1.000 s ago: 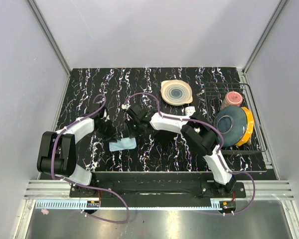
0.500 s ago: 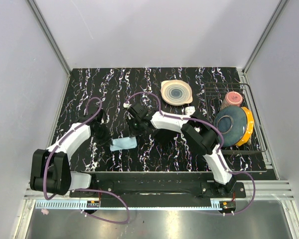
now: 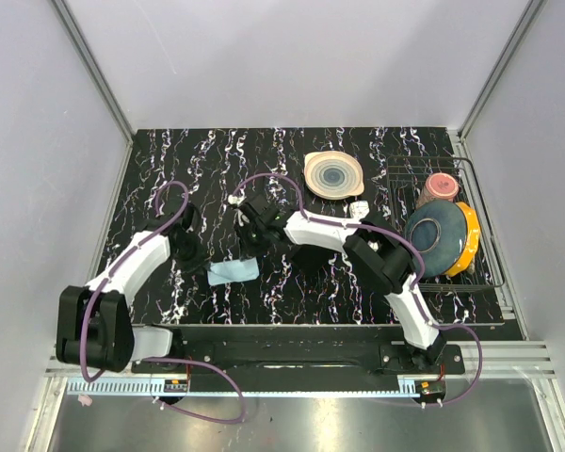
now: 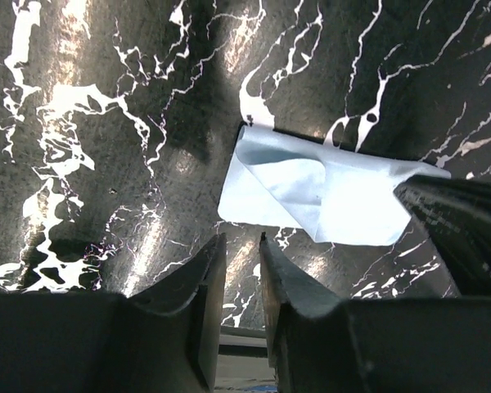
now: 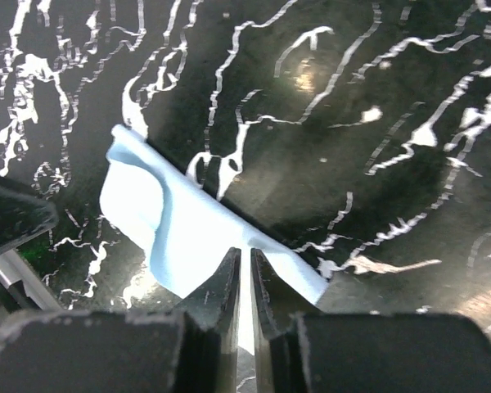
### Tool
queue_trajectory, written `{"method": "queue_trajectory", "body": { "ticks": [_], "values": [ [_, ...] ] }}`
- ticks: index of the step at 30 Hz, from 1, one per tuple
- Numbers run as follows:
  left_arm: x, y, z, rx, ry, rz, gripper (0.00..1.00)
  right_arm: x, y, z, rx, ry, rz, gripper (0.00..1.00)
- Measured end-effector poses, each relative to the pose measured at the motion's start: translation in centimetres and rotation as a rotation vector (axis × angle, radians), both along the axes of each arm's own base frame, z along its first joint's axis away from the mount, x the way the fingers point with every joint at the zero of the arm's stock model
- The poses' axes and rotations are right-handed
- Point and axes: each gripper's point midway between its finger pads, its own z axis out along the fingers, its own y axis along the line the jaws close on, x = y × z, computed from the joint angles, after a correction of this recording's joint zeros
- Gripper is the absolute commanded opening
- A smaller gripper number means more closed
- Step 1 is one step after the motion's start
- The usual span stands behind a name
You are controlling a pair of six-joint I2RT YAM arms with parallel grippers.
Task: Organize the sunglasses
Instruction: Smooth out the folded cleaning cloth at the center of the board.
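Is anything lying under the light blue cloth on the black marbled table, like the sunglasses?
None visible. The light blue cloth lies nearly flat on the black marbled table, one corner folded over. Whatever it covers is hidden. The right hand hovers above its edge, nearly closed.

walls (image 3: 292,56): plain pale grey | table (image 3: 169,160): black, white-veined marble | frame (image 3: 94,71): aluminium rails
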Motion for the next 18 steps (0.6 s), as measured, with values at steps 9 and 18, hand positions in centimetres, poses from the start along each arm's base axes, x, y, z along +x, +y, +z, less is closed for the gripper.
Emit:
{"method": "queue_trajectory", "body": {
  "ticks": [9,18],
  "values": [
    [1.9,1.8,-1.2,-0.002,0.037,0.095,0.20,-1.8,2.6,1.6,0.080,0.033,0.064,0.07],
    [1.7,2.7,-3.3,-0.062,0.093,0.144,0.20,-2.0,4.2,-0.6,0.108,0.105,0.068,0.04]
  ]
}}
